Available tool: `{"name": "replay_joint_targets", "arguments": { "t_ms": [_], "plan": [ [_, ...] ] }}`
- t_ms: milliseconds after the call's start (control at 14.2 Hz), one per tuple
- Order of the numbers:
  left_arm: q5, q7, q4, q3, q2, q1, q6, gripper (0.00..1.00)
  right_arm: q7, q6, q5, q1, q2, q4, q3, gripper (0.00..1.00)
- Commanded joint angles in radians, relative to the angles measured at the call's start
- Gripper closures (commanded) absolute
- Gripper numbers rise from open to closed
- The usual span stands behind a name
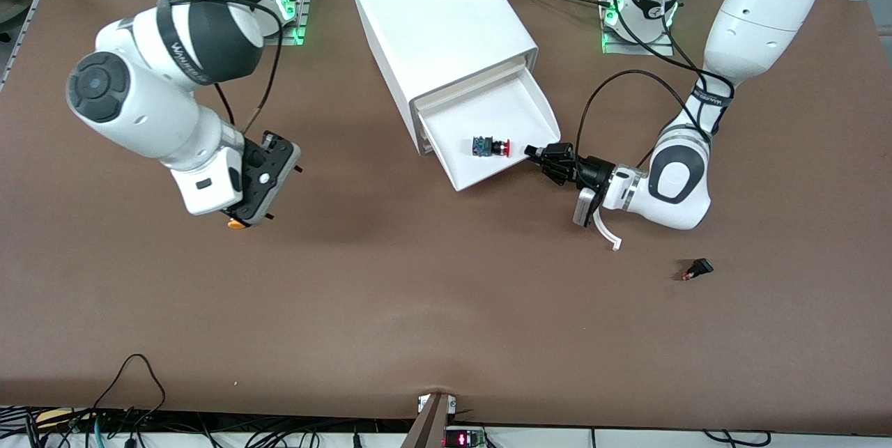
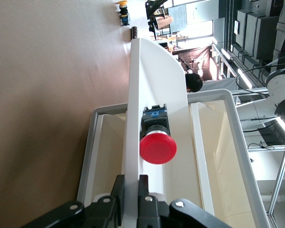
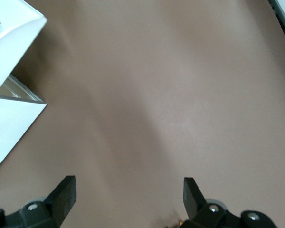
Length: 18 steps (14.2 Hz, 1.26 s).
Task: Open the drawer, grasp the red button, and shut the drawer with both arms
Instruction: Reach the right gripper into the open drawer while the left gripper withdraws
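Note:
The drawer (image 1: pixel 542 105) stands pulled out of the white cabinet (image 1: pixel 439 23). The button (image 1: pixel 492 147), red cap and black body with a blue end, lies on its side in the drawer. My left gripper (image 1: pixel 534 151) is at the drawer's front corner nearest the left arm's end, shut on the drawer's white wall. In the left wrist view the fingers (image 2: pixel 143 187) pinch that wall (image 2: pixel 133 95), with the button (image 2: pixel 157 146) just inside it. My right gripper (image 1: pixel 275 180) hangs open and empty over bare table toward the right arm's end, also seen open in its wrist view (image 3: pixel 128 184).
An orange-capped button (image 1: pixel 237 224) lies on the table under the right hand; it also shows in the left wrist view (image 2: pixel 123 9). A small black part (image 1: pixel 697 269) lies on the table toward the left arm's end. The cabinet's corner (image 3: pixel 9 38) shows in the right wrist view.

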Motion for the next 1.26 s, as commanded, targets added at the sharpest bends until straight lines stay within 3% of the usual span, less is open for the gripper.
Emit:
{"name": "replay_joint_targets", "arguments": {
  "t_ms": [0, 211, 492, 773, 1195],
  "plan": [
    [0.037, 0.009, 0.038, -0.008, 0.019, 0.013, 0.004, 0.01, -0.047, 0.027, 0.008, 0.039, 0.025, 0.024, -0.006, 0.0],
    [0.092, 0.003, 0.063, -0.008, -0.009, 0.031, 0.003, 0.0, -0.11, 0.032, 0.005, 0.097, 0.043, 0.036, -0.009, 0.0],
    [0.186, -0.11, 0.136, -0.007, -0.06, 0.055, -0.007, 0.0, -0.118, 0.009, -0.066, 0.169, 0.126, 0.167, -0.012, 0.0],
    [0.413, -0.3, 0.29, -0.007, -0.109, 0.056, -0.077, 0.0, -0.112, 0.011, -0.125, 0.251, 0.212, 0.25, -0.021, 0.0],
    [0.8, -0.498, 0.466, -0.033, -0.173, 0.032, -0.115, 0.0, -0.098, 0.035, -0.119, 0.396, 0.309, 0.345, -0.07, 0.0]
  ]
}}
